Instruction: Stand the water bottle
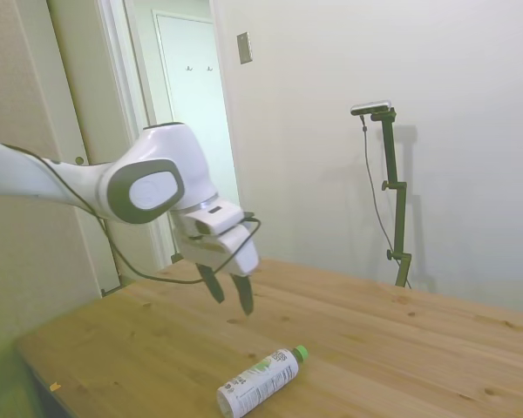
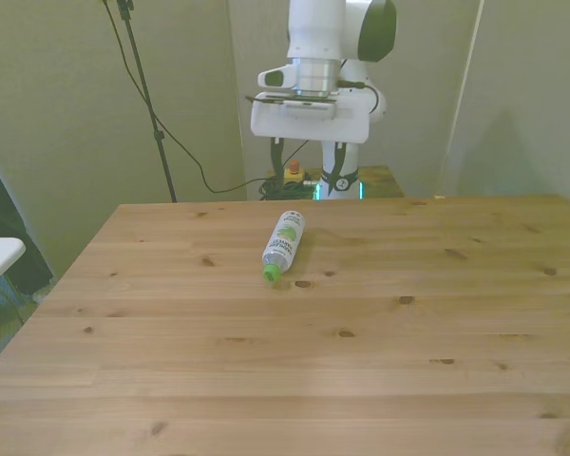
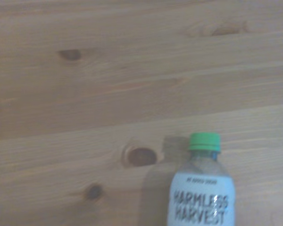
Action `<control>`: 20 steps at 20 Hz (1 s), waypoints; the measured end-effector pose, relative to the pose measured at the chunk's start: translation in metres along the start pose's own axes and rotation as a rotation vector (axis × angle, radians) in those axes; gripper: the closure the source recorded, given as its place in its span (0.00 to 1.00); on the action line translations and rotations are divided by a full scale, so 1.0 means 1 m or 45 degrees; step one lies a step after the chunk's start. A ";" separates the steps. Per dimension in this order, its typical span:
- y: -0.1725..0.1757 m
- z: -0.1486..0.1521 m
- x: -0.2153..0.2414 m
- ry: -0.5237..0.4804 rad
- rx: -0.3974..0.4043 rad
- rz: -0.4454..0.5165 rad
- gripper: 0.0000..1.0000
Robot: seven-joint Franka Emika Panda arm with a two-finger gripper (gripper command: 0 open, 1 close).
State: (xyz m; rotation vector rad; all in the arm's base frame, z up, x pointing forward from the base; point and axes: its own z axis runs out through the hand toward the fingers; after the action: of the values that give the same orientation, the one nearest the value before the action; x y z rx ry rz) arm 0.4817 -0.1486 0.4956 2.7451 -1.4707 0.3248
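Observation:
The water bottle [image 1: 259, 380] lies on its side on the wooden table [image 1: 401, 348]. It is clear plastic with a white label and a green cap. In the front view the water bottle [image 2: 282, 243] lies near the table's far edge, its cap toward the camera. My gripper [image 1: 230, 296] hangs open in the air above the table, a little above and behind the bottle's base end. From the front, the gripper [image 2: 305, 163] hovers above the far edge, both dark fingers apart and holding nothing. The wrist view shows the water bottle [image 3: 202, 188], cap and upper label only.
The table [image 2: 361, 361] spreads wide toward the camera in the front view. Cables and a red button box [image 2: 292, 173] sit on a wooden surface behind the far edge. A doorway [image 1: 192, 139] and a wall stand behind the arm in the side view.

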 end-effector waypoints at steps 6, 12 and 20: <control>-0.027 0.053 0.042 -0.015 -0.040 0.016 0.00; -0.034 0.094 0.048 -0.042 -0.079 0.017 0.00; -0.026 0.137 0.053 -0.056 -0.112 0.045 0.00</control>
State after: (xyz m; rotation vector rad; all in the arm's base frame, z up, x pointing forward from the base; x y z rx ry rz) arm 0.5563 -0.1925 0.3735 2.6771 -1.5070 0.1964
